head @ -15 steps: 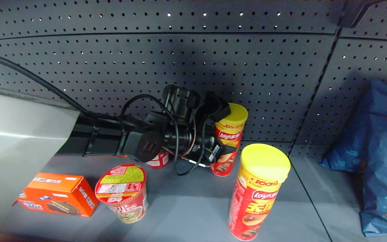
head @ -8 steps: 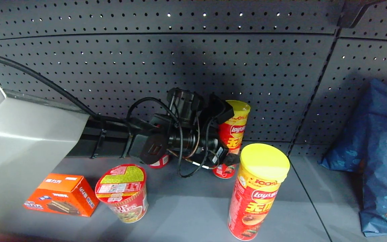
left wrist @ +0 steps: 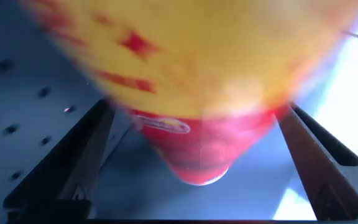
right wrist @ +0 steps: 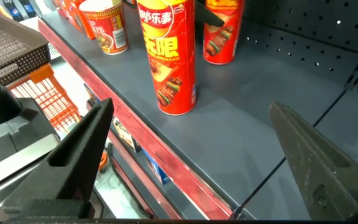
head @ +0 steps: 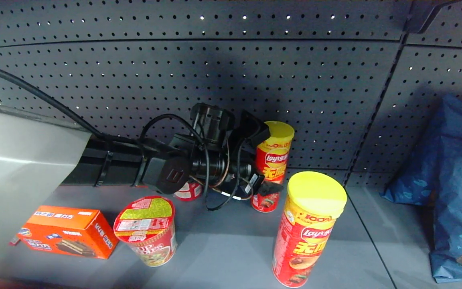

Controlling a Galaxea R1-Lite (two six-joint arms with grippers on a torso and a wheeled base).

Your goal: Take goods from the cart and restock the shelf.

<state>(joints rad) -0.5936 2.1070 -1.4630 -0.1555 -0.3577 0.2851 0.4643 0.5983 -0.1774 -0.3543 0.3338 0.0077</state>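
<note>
Both left gripper (left wrist: 194,106) jaws flank rear can (left wrist: 197,149) in wrist view.

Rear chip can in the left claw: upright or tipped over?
Upright: the rear chip can stands lid up, base at the shelf, with the left claw around it. Whether its base rests fully, cannot tell.

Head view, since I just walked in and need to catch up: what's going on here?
The left gripper is around the rear chip can, which stands upright at the back of the shelf, by the pegboard. The front chip can, a noodle cup and an orange box stand nearer the front. The right gripper hangs open by the shelf's front edge.
</note>
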